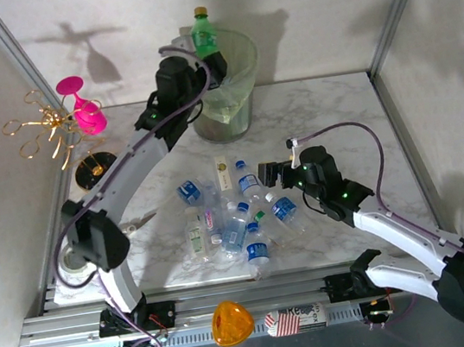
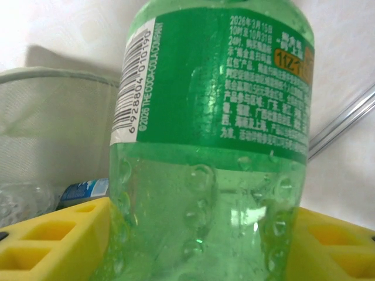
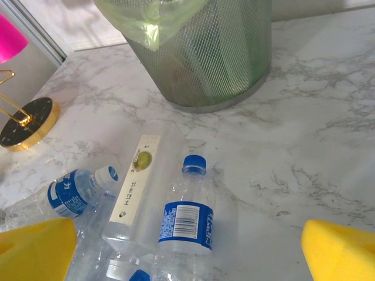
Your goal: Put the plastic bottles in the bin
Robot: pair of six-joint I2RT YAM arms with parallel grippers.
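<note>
Your right gripper (image 1: 269, 174) is hovering low over the near-middle of the marble table (image 1: 338, 123), jaws standing wide apart. In the right wrist view its yellow fingers (image 3: 340, 252) are sitting at the two bottom corners, gripping nothing.

Just ahead of and below it, the loose plastic bottles (image 1: 230, 217) are lying in a heap mid-table, all on their sides and several touching. A clear bottle (image 3: 187, 219) with a blue label and blue cap is lying between the open fingers, cap pointing toward the bin (image 3: 205, 64). A pale-labelled bottle (image 3: 137, 187) is lying just beside it on the left. Another blue-labelled bottle (image 3: 73, 190) is lying further left.

Further back, the bin, wire mesh with a pale-green liner bag, is standing near the table's far edge. Your left gripper (image 1: 198, 61) is reaching up by its left rim and clamping a green bottle (image 1: 204, 36) upright, yellowish cap on top. In the left wrist view the left fingers (image 2: 47, 243) are pressing both sides of the bottle's lower body, barcode label facing the camera. The bin's mesh wall is showing behind on the left. A blue label is peeking low left; I cannot tell where that one is lying.

Far left, a pink goblet (image 1: 82, 108) is hanging tilted on a gold stand (image 1: 46, 127), well apart from the heap.
</note>
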